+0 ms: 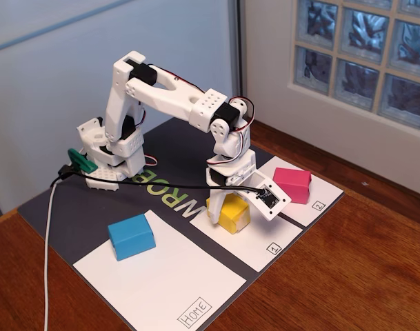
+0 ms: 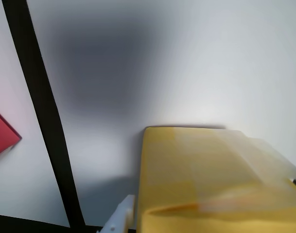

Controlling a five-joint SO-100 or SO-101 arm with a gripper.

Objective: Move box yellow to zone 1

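The box yellow (image 1: 232,214) sits at the far end of zone 1 (image 1: 268,234), the white panel with a boxed "1" at its near corner. My gripper (image 1: 229,205) comes down from above and straddles the box, opening at its sides. In the wrist view the box yellow (image 2: 206,179) fills the lower right, slightly blurred. One white finger (image 2: 119,217) stands by its left side, and the other finger is hidden behind the box. The white panel of zone 1 (image 2: 186,73) lies beyond it.
A pink box (image 1: 292,185) rests on the small panel marked "2" (image 1: 313,203); its corner (image 2: 2,133) shows past a dark strip (image 2: 41,121). A blue box (image 1: 132,236) stands on the large "Home" panel (image 1: 175,283). A black cable (image 1: 154,185) runs to the gripper.
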